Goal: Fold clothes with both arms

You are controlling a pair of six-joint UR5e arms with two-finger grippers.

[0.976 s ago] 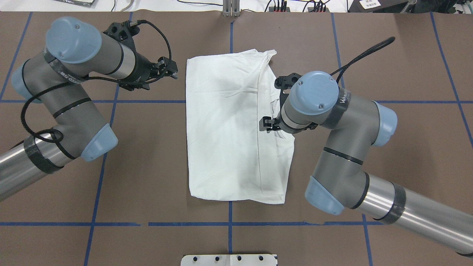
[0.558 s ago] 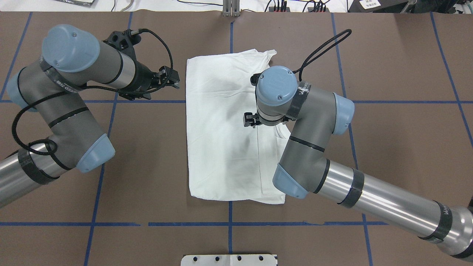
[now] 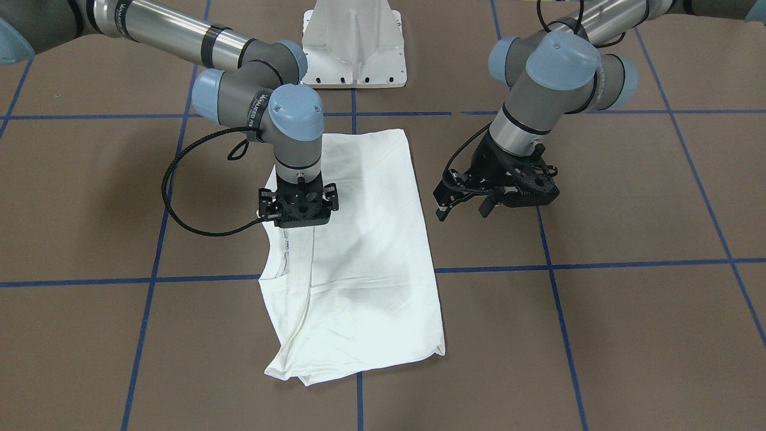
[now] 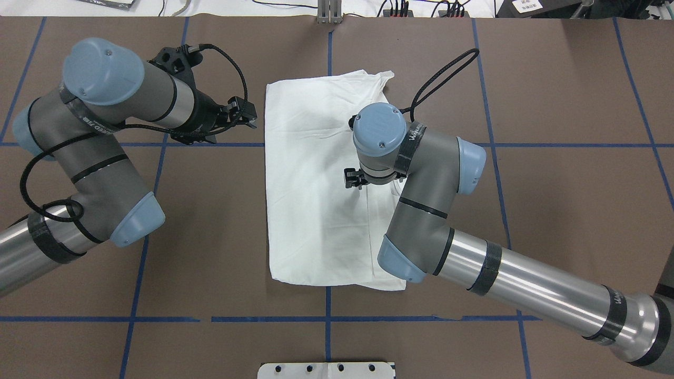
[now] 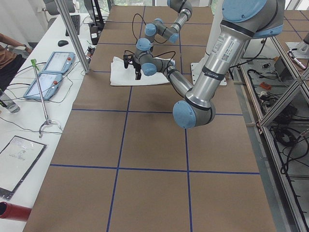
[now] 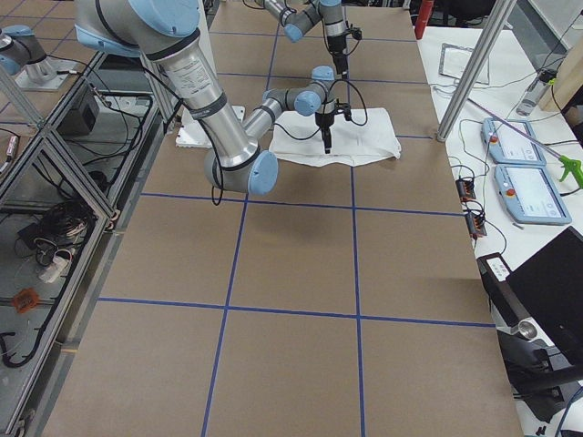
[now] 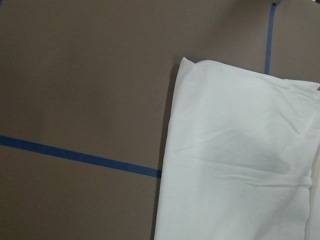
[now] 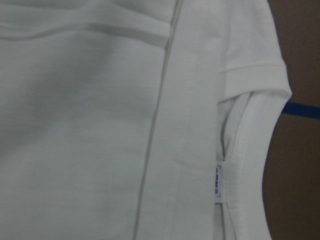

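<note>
left gripper (image 3: 462, 209) spread empty beside the folded shirt (image 3: 371, 281); right gripper (image 3: 298, 209) above it, grip unclear

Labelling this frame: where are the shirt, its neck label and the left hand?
shirt (image 4: 310, 210), overhead view, smooth middle panel.
neck label (image 8: 217, 182), right wrist view, the tag's centre.
left hand (image 3: 461, 211), front-facing view, between fingertips.

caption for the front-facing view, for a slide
Right gripper points down over the collar side of the folded white shirt; left gripper hangs open beside it, above the brown table.
</note>
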